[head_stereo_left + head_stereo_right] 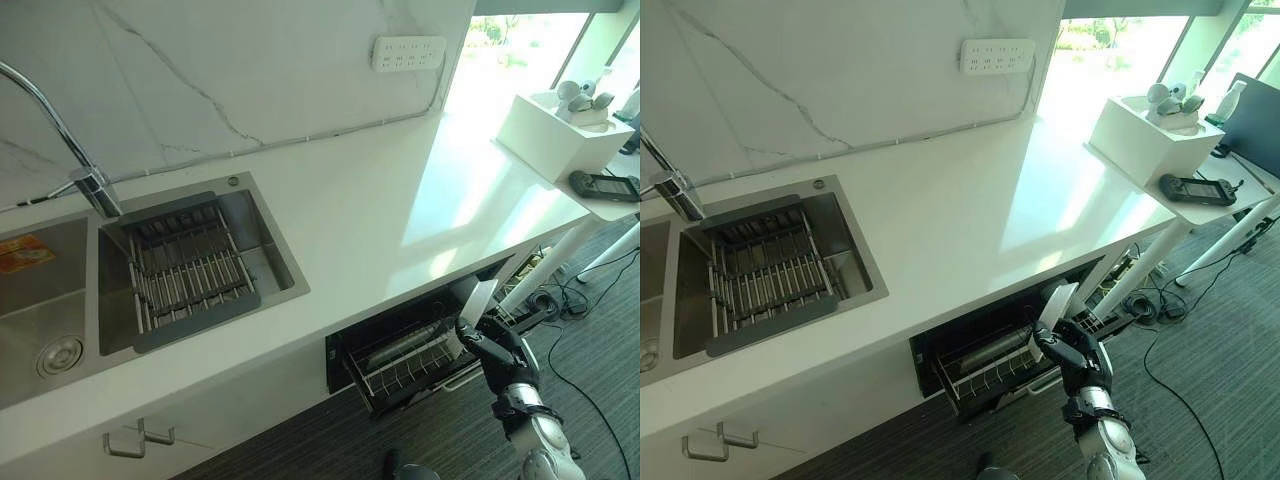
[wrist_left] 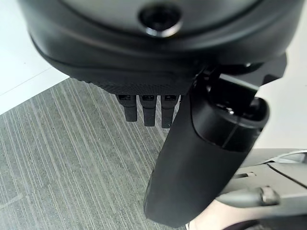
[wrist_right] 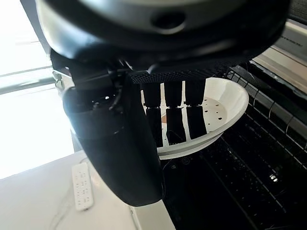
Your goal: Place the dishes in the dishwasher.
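The right hand (image 1: 492, 345) reaches down below the front edge of the white countertop (image 1: 380, 220) and holds a white dish (image 1: 478, 305) at the open dishwasher (image 1: 400, 355), which sits under the counter. From the head views the dish appears edge-on, as a pale tilted slab just above the hand, over the right end of the pulled-out wire rack (image 1: 405, 372). The right wrist view tells more: the dish (image 3: 220, 108) is a shallow white bowl or plate with small holes in its base, and the fingers (image 3: 175, 115) lie across its inside while the thumb (image 3: 117, 143) closes against the near side, so the hand grips it by the rim. Dark rack wires (image 3: 268, 143) run beneath and beside it; whether the dish touches them is hard to say.

The left hand (image 2: 201, 143) hangs over grey striped carpet (image 2: 62, 158), its fingers (image 2: 148, 108) straight and relaxed, holding nothing.

Up on the counter, the steel sink (image 1: 250, 240) holds a drying rack (image 1: 185, 270) in its right basin, with the tap (image 1: 60, 130) arching over the divider. A power strip (image 1: 408, 52) is fixed to the marble backsplash (image 1: 200, 70). To the right, a white box (image 1: 1150, 135) stands on a side table, with a dark handheld controller (image 1: 1195, 188) just beside it.
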Robot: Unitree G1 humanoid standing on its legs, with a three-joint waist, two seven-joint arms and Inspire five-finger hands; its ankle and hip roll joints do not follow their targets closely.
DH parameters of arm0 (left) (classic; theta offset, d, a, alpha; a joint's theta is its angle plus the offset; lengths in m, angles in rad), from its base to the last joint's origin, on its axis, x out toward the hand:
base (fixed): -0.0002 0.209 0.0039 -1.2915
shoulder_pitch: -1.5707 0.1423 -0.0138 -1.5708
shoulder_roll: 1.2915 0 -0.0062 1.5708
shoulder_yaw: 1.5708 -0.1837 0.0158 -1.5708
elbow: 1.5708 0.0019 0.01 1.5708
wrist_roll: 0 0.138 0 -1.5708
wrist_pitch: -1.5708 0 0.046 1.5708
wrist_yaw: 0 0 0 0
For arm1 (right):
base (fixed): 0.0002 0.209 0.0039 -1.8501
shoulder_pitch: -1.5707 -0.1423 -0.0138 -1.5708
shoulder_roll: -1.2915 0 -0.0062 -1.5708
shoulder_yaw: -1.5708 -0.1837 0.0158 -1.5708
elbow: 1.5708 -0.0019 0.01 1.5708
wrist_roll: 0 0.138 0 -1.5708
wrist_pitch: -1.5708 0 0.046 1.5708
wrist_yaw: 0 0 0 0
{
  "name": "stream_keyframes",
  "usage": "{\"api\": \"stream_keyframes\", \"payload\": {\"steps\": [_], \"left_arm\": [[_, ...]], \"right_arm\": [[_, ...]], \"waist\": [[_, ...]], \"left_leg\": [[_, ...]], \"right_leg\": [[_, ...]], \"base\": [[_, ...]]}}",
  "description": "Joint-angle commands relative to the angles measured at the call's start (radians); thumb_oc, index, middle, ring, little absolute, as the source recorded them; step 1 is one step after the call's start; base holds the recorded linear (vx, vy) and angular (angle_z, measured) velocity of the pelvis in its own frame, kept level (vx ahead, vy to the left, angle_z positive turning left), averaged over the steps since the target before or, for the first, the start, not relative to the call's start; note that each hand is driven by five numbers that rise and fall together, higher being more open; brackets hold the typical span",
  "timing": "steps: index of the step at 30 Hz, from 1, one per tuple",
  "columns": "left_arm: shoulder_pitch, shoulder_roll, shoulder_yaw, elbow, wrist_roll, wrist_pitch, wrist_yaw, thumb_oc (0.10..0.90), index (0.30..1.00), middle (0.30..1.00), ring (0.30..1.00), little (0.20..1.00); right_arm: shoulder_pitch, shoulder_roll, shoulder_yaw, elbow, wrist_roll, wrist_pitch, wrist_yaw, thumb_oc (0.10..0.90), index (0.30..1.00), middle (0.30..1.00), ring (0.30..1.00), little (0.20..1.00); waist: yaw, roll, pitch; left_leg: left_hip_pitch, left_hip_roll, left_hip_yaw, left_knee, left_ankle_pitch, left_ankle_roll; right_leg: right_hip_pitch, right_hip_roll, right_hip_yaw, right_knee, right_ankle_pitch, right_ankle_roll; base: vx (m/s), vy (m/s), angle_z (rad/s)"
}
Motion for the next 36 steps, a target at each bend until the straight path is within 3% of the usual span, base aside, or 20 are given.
{"api": "stream_keyframes", "payload": {"steps": [1,7,14,17,29,34,36], "left_arm": [[-0.064,-0.011,0.042,-0.042,-0.012,-0.025,-0.012,0.8,0.9,0.9,0.9,0.9],[-0.067,-0.013,0.044,-0.043,-0.01,-0.024,-0.012,0.8,0.9,0.9,0.9,0.9],[-0.071,-0.007,0.048,-0.054,0.002,-0.011,-0.014,0.8,0.9,0.9,0.9,0.9],[-0.073,0.009,0.055,-0.049,0.024,-0.014,-0.025,0.8,0.9,0.9,0.9,0.9],[-0.089,0.053,0.07,-0.053,0.063,0.007,-0.056,0.8,0.9,0.9,0.9,0.9],[-0.099,0.065,0.068,-0.052,0.069,0.018,-0.064,0.8,0.9,0.9,0.9,0.9],[-0.103,0.072,0.068,-0.054,0.074,0.022,-0.07,0.8,0.9,0.9,0.9,0.9]], "right_arm": [[-0.079,-0.056,-0.045,-0.131,-0.032,-0.119,0.026,0.4,0.3,0.3,0.3,0.3],[-0.085,-0.044,-0.009,-0.104,-0.073,-0.137,0.029,0.4,0.3,0.3,0.3,0.3],[-0.094,-0.093,0.02,-0.103,-0.27,-0.091,0.101,0.4,0.3,0.3,0.3,0.3],[-0.123,-0.166,0.03,-0.088,-0.33,-0.021,0.17,0.4,0.3,0.3,0.3,0.3],[-0.228,-0.387,0.042,-0.075,-0.509,0.071,0.356,0.4,0.3,0.3,0.3,0.3],[-0.264,-0.438,0.089,-0.016,-0.58,0.072,0.428,0.4,0.3,0.3,0.3,0.3],[-0.281,-0.455,0.12,0.016,-0.666,0.037,0.426,0.4,0.3,0.3,0.3,0.3]], "waist": [[-0.015,-0.003,-0.007],[-0.011,-0.002,-0.007],[0.0,-0.004,-0.004],[0.014,-0.013,-0.008],[0.043,-0.036,-0.017],[0.058,-0.043,-0.02],[0.066,-0.045,-0.02]], "left_leg": [[0.012,0.008,-0.073,0.007,-0.054,0.005],[0.013,0.007,-0.075,0.007,-0.053,0.004],[0.01,0.004,-0.085,0.007,-0.053,0.003],[0.007,0.005,-0.088,0.007,-0.053,0.001],[-0.002,0.01,-0.1,0.007,-0.045,-0.007],[-0.007,0.01,-0.108,0.007,-0.042,-0.009],[-0.009,0.011,-0.113,0.007,-0.04,-0.01]], "right_leg": [[0.046,-0.048,0.017,0.114,-0.161,0.077],[0.049,-0.047,0.014,0.114,-0.162,0.077],[0.053,-0.053,0.003,0.114,-0.162,0.077],[0.057,-0.058,-0.009,0.114,-0.162,0.078],[0.059,-0.06,-0.027,0.114,-0.156,0.078],[0.062,-0.062,-0.037,0.114,-0.157,0.075],[0.065,-0.063,-0.043,0.114,-0.157,0.075]], "base": [[0.0,0.0,0.0],[0.0,0.0,0.0],[-0.01,-0.004,0.03],[-0.01,-0.019,0.06],[0.0,-0.009,0.03],[0.01,-0.013,0.05],[0.01,-0.017,0.12]]}}
